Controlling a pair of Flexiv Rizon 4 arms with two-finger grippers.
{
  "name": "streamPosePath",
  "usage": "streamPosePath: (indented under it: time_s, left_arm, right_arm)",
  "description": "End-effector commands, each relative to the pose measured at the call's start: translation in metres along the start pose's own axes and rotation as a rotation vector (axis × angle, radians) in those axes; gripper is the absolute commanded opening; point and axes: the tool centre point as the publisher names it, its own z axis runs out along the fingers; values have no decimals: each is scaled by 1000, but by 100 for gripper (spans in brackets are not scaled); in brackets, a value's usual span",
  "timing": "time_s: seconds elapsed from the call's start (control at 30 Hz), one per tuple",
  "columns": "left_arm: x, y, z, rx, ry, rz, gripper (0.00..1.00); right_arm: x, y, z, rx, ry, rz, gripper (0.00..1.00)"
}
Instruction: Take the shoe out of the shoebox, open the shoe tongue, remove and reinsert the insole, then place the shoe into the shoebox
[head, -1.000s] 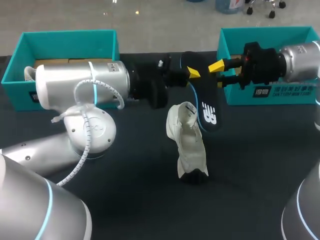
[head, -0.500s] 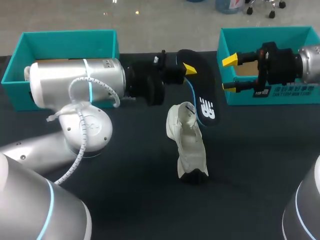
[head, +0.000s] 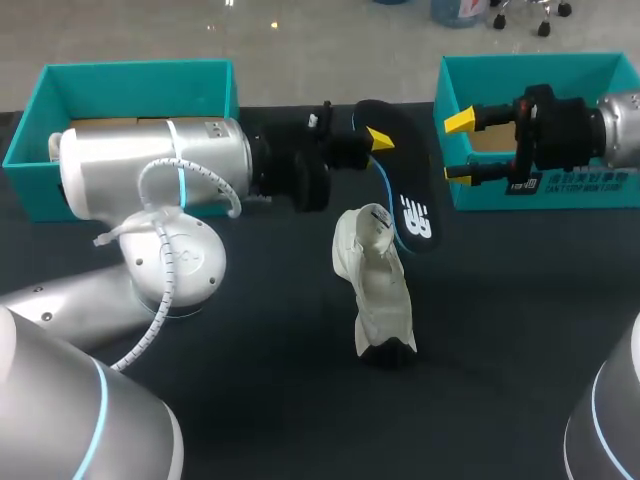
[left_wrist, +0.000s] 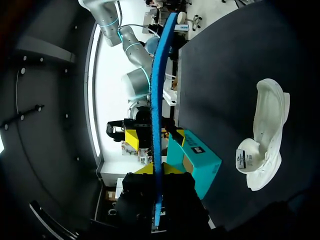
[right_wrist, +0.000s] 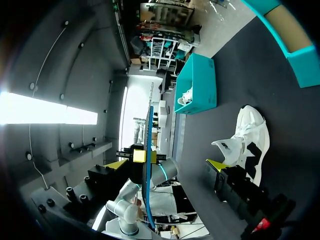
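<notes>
Since one second ago, the right gripper (head: 457, 147) has drawn back from the insole (head: 405, 190) to the left wall of the right box (head: 540, 60); over the last half second nothing has shifted.

Count:
- Two teal boxes, the left box (head: 130, 75) and the right box, at the table's (head: 280, 380) far corners.
- One white shoe (head: 378, 290), on the table at mid-width, well apart from both boxes.
- One insole, held above the table just beyond the shoe.
- Two grippers.

Gripper state:
- The left gripper (head: 375, 145) is clamped on the insole's far end.
- The right gripper stands with fingers spread and nothing between them.

Differences between views:
- The head view shows the insole's black face with a white mark and only one yellow tip of the left gripper.
- The left wrist view shows the insole (left_wrist: 157, 125) edge-on as a blue strip, with a yellow tip of the left gripper (left_wrist: 157, 170) against each face. It also shows the shoe (left_wrist: 265, 135) and the right box (left_wrist: 195, 160).
- The right wrist view shows the right gripper (right_wrist: 166, 164) spread wide, the insole (right_wrist: 149, 165) ahead, the shoe (right_wrist: 245, 140) beside it, and a white item (right_wrist: 187, 96) inside the left box (right_wrist: 200, 85). What that item is cannot be told.
</notes>
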Motion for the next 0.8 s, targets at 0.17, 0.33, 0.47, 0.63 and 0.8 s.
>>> streamPosePath:
  time_s: [0.17,0.33,0.47,0.63,0.8]
  left_arm:
    - [-1,-1,1,-4,3,0,0]
    - [-1,-1,1,-4,3,0,0]
    - [-1,-1,1,-4,3,0,0]
    - [-1,-1,1,-4,3,0,0]
    - [-1,-1,1,-4,3,0,0]
  right_arm:
    - [-1,0,-4,-32,-29,-21,100]
    - [-13,-3,-24,-95,-140,-42,100]
    - [-24,-8,-39,-121,-230,-18,100]
    - [-30,-18,-57,-158,-320,21,100]
    - [-29,-27,-67,-186,-389,46,100]
